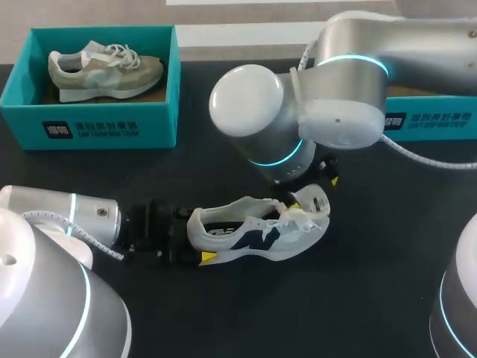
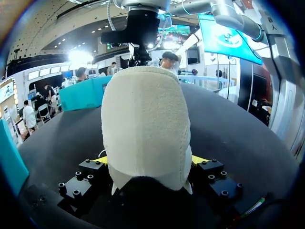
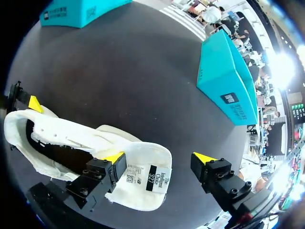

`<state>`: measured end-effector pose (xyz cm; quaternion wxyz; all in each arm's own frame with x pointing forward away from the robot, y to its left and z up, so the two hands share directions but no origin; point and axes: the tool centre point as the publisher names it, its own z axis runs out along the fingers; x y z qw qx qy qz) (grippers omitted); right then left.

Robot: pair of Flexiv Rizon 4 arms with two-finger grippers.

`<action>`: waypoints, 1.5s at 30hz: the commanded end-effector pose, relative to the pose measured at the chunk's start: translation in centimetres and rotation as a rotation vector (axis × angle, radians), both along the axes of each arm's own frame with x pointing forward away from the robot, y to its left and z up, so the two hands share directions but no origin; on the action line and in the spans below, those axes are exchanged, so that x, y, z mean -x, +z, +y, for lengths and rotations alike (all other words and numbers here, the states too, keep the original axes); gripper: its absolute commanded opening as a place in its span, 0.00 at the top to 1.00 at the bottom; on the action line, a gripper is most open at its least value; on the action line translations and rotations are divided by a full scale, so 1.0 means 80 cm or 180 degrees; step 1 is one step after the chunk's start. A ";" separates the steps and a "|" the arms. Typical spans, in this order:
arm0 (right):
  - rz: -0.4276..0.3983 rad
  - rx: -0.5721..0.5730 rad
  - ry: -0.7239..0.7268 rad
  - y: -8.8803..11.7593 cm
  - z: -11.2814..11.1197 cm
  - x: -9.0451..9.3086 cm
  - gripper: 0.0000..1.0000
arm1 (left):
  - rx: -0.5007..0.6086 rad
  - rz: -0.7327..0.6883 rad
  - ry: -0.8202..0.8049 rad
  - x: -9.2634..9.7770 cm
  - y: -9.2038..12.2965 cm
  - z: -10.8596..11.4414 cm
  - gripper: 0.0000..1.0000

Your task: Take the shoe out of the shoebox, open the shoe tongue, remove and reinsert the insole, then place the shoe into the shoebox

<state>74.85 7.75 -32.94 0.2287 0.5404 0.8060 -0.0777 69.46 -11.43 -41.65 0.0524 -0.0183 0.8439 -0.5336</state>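
**Heel clamped, tongue within reach**

Nearest: left gripper (image 2: 151, 160) clamped on the heel of the white shoe (image 1: 257, 231), a yellow tip on each side. Shoe out on the black table (image 1: 223, 313), long axis across it, heel toward the left arm, toe pointing right. Just beyond: right gripper (image 3: 159, 157) spread apart, one finger against the folded-out tongue (image 3: 143, 176), the other touching nothing. Right arm nearer the tongue, so probably the one to work it. Farthest: teal shoebox (image 1: 89, 127) holding a second shoe (image 1: 104, 67).
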 end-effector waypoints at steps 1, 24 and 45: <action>-0.0246 -0.0059 0.0299 0.062 0.017 0.015 0.00 | -0.0006 -0.0002 0.0000 0.002 -0.001 0.001 1.00; 0.0302 -0.0314 0.4062 0.166 0.194 0.007 1.00 | -0.0006 -0.0002 0.0000 0.002 -0.001 0.001 1.00; 0.0939 -0.0565 0.3841 0.026 0.188 0.037 1.00 | -0.0006 -0.0002 0.0000 0.002 -0.001 0.001 1.00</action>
